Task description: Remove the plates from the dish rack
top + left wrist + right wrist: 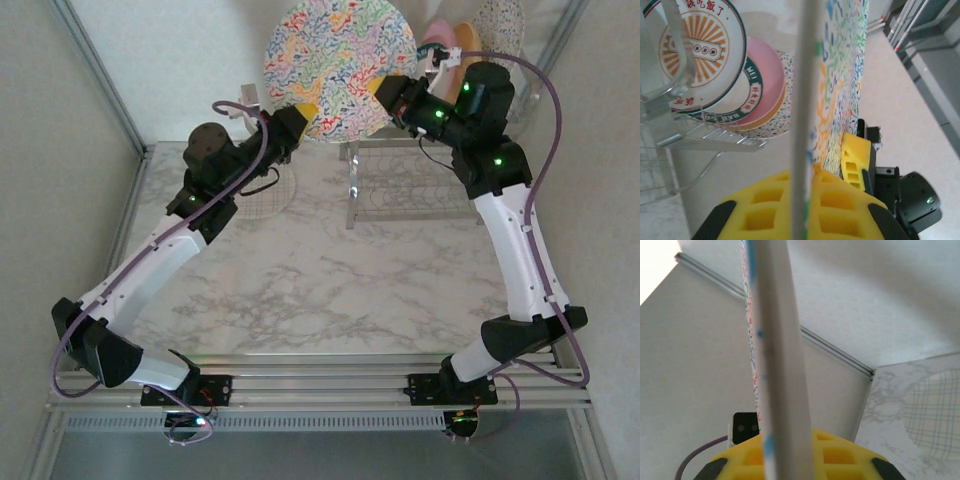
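The big multicolour-squiggle plate (pixel 340 62) hangs upright in the air above the table's far side, left of the chrome dish rack (pixel 405 185). My left gripper (pixel 303 116) is shut on its lower left rim and my right gripper (pixel 386 93) is shut on its right rim. In the left wrist view the plate (pixel 844 75) runs edge-on between my yellow pads (pixel 762 207). The right wrist view has its rim (pixel 776 355) clamped between the pads (pixel 840 455). In the rack stand a teal-rimmed plate (pixel 700 50), a pink plate (pixel 769 75) and a speckled plate (pixel 777 127).
A checked plate (pixel 268 197) lies flat on the marble table (pixel 330 280) near the left arm, also seen as a pale grid disc (pixel 935 415). Walls with metal frame rails (pixel 95 70) close in the left, right and back sides. The rack's legs (pixel 352 185) stand on the far right.
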Controlling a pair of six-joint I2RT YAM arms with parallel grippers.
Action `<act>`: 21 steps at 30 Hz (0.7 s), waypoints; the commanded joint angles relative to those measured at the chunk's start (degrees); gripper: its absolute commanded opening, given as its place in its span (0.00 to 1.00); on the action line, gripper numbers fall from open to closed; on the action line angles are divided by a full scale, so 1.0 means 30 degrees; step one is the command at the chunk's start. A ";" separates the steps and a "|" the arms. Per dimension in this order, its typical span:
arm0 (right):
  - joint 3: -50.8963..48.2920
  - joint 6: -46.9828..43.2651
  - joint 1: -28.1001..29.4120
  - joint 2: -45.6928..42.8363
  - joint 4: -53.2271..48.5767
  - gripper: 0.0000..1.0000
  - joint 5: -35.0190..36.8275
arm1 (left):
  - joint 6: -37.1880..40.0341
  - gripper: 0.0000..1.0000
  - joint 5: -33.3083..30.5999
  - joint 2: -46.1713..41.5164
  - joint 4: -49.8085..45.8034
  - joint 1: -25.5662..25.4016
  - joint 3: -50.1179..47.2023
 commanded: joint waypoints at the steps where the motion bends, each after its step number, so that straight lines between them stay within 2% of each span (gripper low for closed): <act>1: 0.0286 -0.0845 0.0454 -0.0286 -0.0242 0.00 -0.0125 | 0.1950 0.00 -0.0163 0.0198 -0.0404 0.0118 0.0202; 2: 0.0286 -0.0965 0.0456 -0.0326 -0.0353 0.00 -0.0025 | 0.1874 0.00 -0.0054 0.0180 -0.0310 0.0155 0.0180; 4: 0.0308 -0.1251 0.0473 -0.0389 -0.0525 0.06 0.0130 | 0.1629 0.00 0.0102 0.0155 -0.0049 0.0271 0.0143; 9: 0.0374 -0.2825 0.0481 -0.0832 -0.1569 0.38 0.1213 | 0.0591 0.00 0.0617 -0.0206 0.0932 0.1316 -0.0174; 11: 0.0330 -0.3606 0.0501 -0.1129 -0.2165 0.46 0.1858 | -0.0082 0.00 0.0929 -0.0443 0.1440 0.2051 -0.0448; 16: -0.0723 -0.6106 0.0655 -0.2317 -0.2910 0.54 0.3546 | -0.1395 0.00 0.1555 -0.1169 0.2450 0.4088 -0.1665; 21: -0.4311 -0.9484 0.1533 -0.4737 -0.0409 0.62 0.4804 | -0.1906 0.00 0.1156 -0.2180 0.2320 0.5838 -0.4158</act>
